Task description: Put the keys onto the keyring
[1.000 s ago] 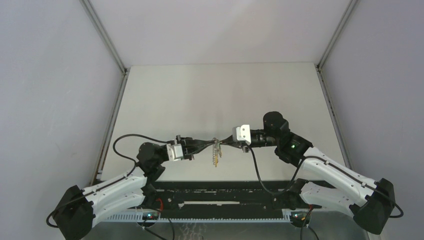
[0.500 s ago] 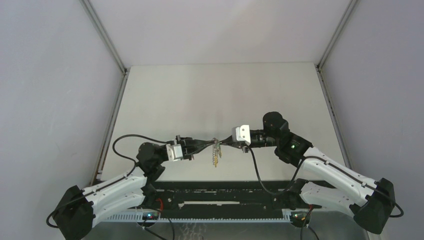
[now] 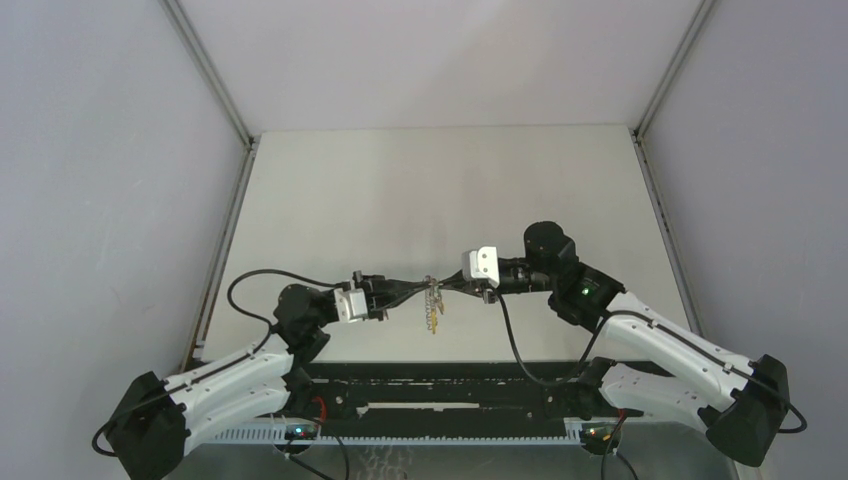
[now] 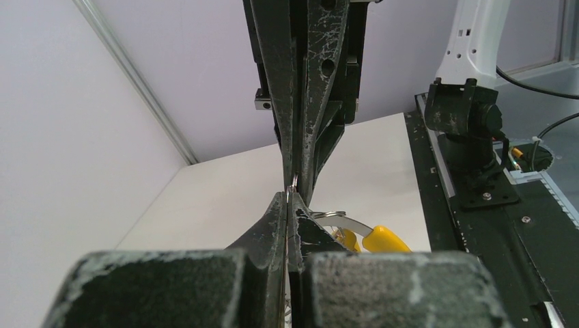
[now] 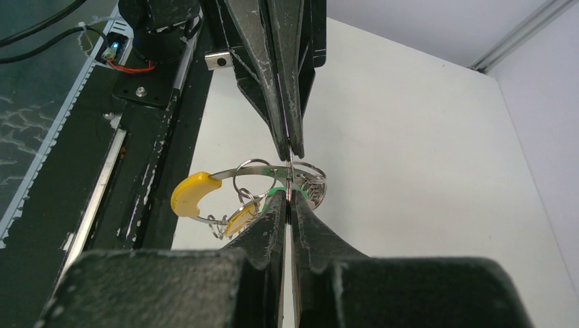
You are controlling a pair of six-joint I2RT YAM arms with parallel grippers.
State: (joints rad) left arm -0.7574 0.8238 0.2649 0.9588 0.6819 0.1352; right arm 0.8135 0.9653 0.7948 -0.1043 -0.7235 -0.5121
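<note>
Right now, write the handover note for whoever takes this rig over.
Left gripper: shut, pinching the keyring at its tip.
Right gripper: shut on the same keyring, tip to tip with the left.
Things: the bunch hangs between them above the table; two yellow keys dangle at the ring.
Done: ring held up by both arms.
Left: I cannot tell whether either key is threaded on; check before letting go.

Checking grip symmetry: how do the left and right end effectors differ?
The left end effector reaches in from the left, the right end effector from the right. The left's wrist sits nearer the front edge of the table, the right's farther back. Both are shut, tip to tip, on the keyring, keys dangling beneath.
</note>
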